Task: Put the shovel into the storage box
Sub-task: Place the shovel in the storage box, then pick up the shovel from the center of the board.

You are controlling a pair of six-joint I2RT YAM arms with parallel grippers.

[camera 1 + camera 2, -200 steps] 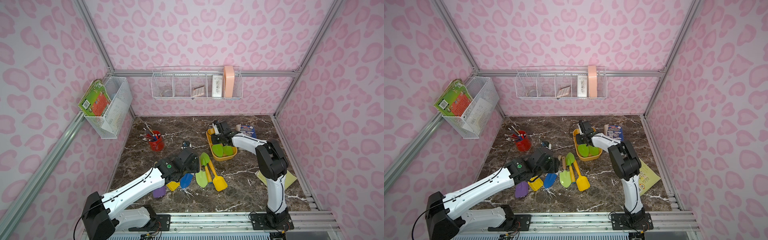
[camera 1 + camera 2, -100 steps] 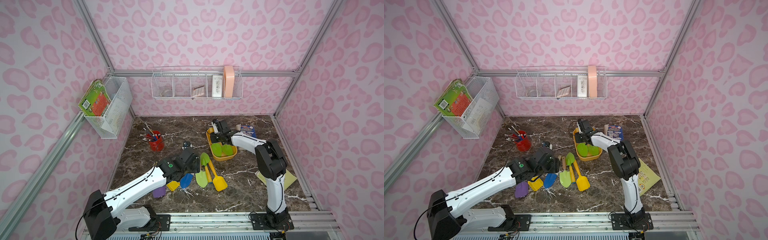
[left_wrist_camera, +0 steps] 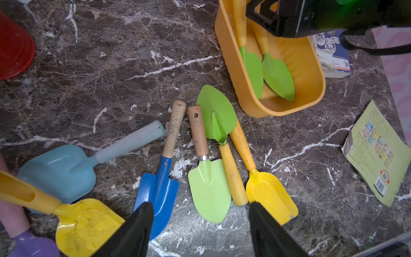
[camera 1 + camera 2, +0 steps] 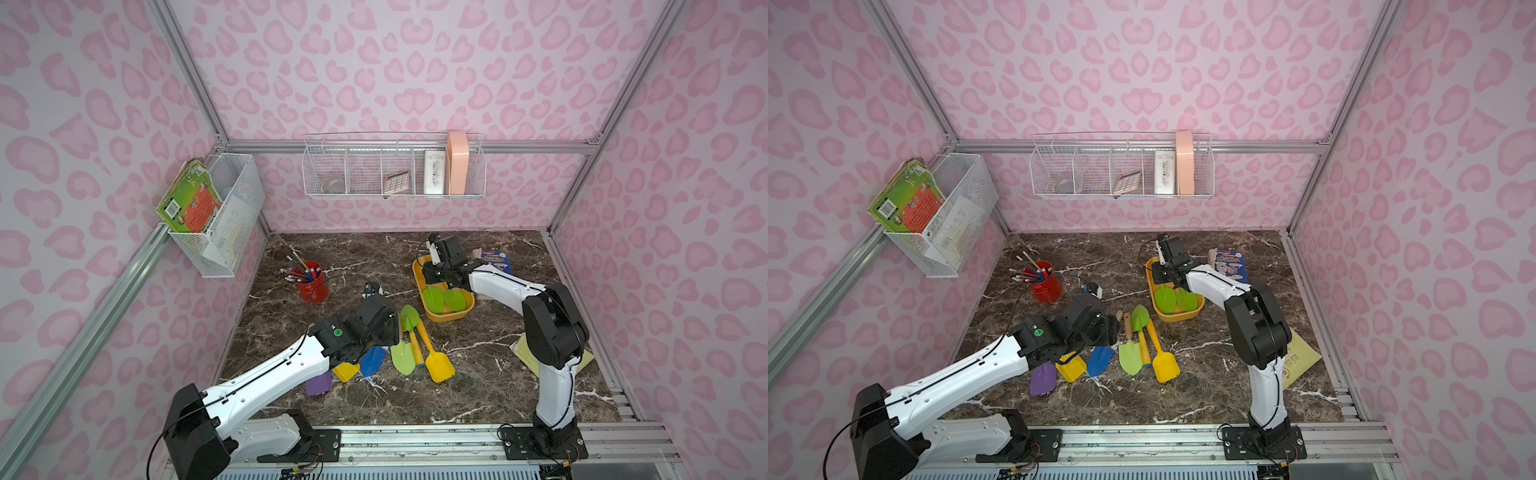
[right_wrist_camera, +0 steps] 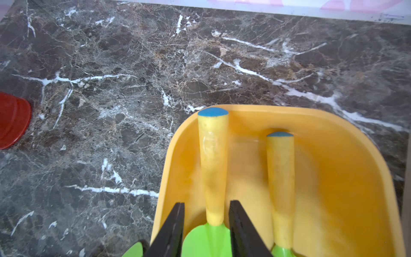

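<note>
The storage box (image 4: 448,318), a shallow yellow-orange tub, stands at the back right of the marble table and also shows in the right wrist view (image 5: 333,120). Two green-bladed shovels with yellow handles lie inside it (image 4: 434,298) (image 5: 213,166). My right gripper (image 5: 206,204) is part open above one shovel's handle in the box, with a gap on each side. My left gripper (image 3: 200,207) hangs open above a row of shovels on the table: blue (image 3: 159,189), light green (image 3: 209,189), yellow (image 3: 271,193) and a green trowel (image 3: 216,113).
A red pencil cup (image 4: 309,282) stands at the back left. A blue booklet (image 4: 494,259) lies to the right of the box and a yellow-green leaflet (image 3: 378,155) at the right. A light blue scoop (image 3: 57,171), a yellow scoop (image 3: 86,224) and a purple one (image 4: 319,384) lie under my left arm.
My right gripper's jaws have spread apart off the shovel handle inside the box. The left arm has stayed where it was.
</note>
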